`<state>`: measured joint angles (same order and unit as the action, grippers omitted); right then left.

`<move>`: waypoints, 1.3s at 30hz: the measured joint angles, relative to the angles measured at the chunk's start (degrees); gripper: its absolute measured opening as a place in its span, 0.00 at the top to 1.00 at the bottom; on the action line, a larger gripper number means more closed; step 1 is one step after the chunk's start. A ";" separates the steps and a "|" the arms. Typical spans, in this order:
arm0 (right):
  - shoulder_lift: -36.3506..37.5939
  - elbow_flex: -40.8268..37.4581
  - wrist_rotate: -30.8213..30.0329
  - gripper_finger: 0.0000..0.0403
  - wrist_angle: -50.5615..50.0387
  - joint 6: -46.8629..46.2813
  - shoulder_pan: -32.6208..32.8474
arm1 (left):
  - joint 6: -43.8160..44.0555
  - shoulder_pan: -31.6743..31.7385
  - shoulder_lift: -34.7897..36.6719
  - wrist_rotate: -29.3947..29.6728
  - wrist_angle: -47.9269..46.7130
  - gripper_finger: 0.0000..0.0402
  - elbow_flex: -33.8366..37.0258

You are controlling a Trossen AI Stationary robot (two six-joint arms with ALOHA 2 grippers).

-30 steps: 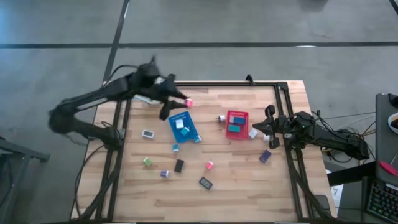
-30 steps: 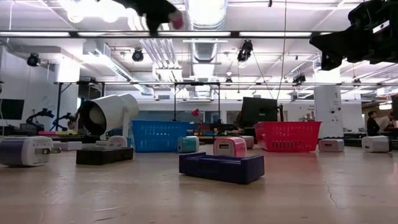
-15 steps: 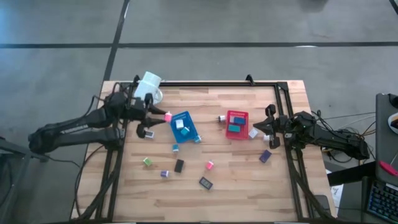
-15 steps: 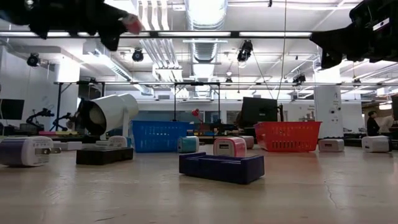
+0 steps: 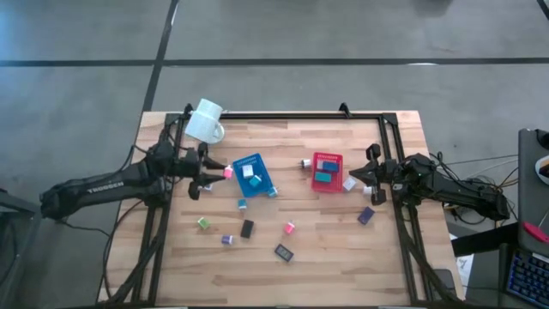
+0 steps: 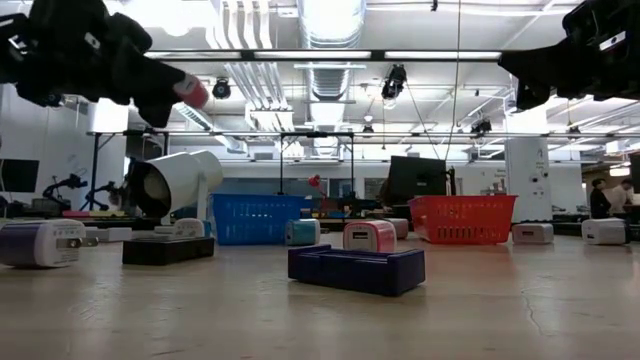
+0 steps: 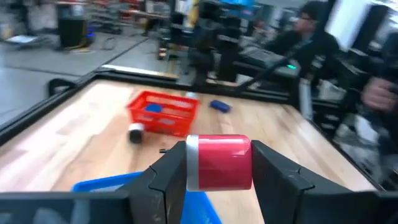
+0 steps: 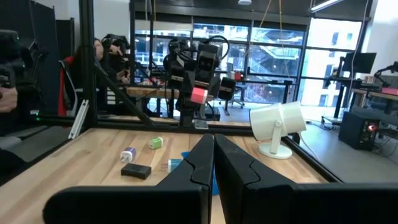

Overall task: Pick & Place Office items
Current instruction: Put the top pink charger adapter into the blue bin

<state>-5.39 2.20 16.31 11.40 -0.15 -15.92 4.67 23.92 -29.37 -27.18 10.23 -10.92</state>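
Pink-and-white block [image 7: 219, 162] between dark fingers [image 7: 168, 177]; blue tray [image 5: 253, 174], red tray [image 5: 327, 172], white lamp-like device, pale wood table [image 5: 326, 249]

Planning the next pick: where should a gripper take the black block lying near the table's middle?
Probably from straight above, fingers closing across the short sides of the black block. It lies flat and apart from its neighbours, so both long edges are free.

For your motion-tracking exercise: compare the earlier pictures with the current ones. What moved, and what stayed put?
The left gripper, shut on the pink block, swung back from the table's far edge toward the left side, uncovering the white lamp-like device. The right gripper, the blue tray, the red tray and the loose blocks stayed put.
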 joint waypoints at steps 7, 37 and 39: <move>-0.04 -0.19 -1.38 0.98 1.28 0.28 0.00 | -0.21 0.00 -8.06 8.20 -9.39 0.62 -8.72; -0.09 -0.22 -1.26 0.98 1.14 0.14 0.02 | -8.20 -1.51 -56.15 11.01 -10.46 0.57 -25.24; -0.09 -0.23 -1.25 0.98 1.11 -0.12 0.02 | -8.22 -1.51 -55.71 11.43 -11.44 0.54 -25.02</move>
<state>-5.48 1.97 15.06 12.51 -0.27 -15.90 -3.55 22.41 -85.08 -15.75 -1.21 -35.95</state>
